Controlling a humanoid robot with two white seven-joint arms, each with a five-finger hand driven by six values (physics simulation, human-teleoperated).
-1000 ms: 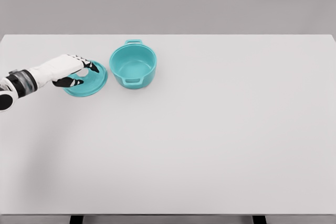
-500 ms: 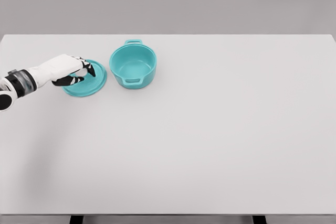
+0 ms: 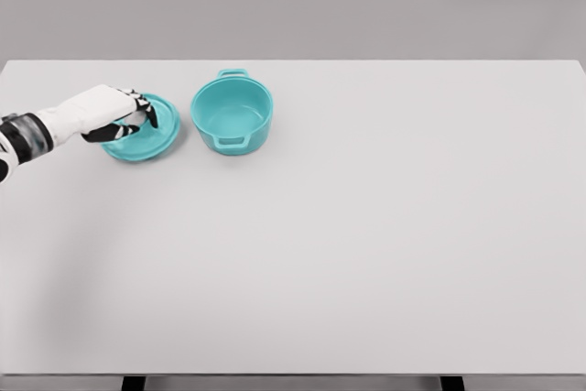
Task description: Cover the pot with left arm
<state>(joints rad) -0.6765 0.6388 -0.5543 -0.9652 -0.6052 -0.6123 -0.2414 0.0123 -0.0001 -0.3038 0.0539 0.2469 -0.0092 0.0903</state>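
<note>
The left hand reached in from the picture's left edge, its white forearm low over the white table. Its dark-tipped fingers were curled down around the middle of the teal lid, closed on it where a knob would sit, though the knob itself was hidden beneath the hand. The thumb came under from the near side while the other fingers wrapped from the far side, so the grip was narrow and clamped on the lid rather than spread.

The lid appeared slightly tilted, its rim on the side away from the fingers' knuckles showing as a broad teal crescent to the right of and below the fingertips. Whether it was touching the table or just clear of it could not be told from this view.

Just beyond the fingertips, to their right, stood the teal pot, upright and uncovered, with its hollow inside showing. One loop handle pointed toward the far edge of the table and another faced the near side. A small gap of bare tabletop separated the lid's rim from the pot's wall; the two did not touch.

The right arm did not show anywhere.
</note>
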